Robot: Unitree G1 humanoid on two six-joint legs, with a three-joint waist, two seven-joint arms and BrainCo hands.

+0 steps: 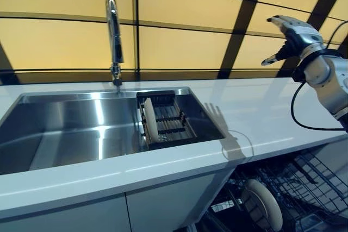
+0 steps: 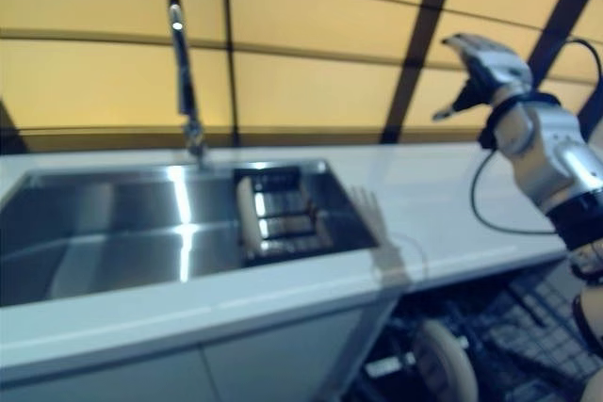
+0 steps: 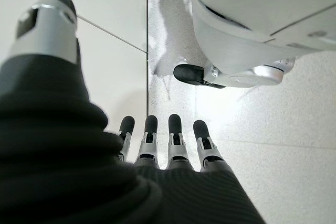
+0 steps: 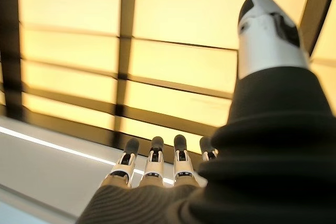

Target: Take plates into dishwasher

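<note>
Robot's right hand is up high over the white counter, fingers loose and empty, while one round white plate stands upright in the black rack inside the steel sink, another white plate already in the dishwasher's wire basket.

White plate upright in sink rack

Kitchen, home-style or a mock-up. Long white countertop with a built-in stainless steel sink, tall chrome faucet behind it. Small black dish rack sits in the sink's right end, one white plate upright in it. White cabinet doors under the counter. Lower right, an open dishwasher's wire rack with another plate standing in it. Back wall is yellow panels split by dark strips. Left wrist view shows pale speckled floor.
</note>
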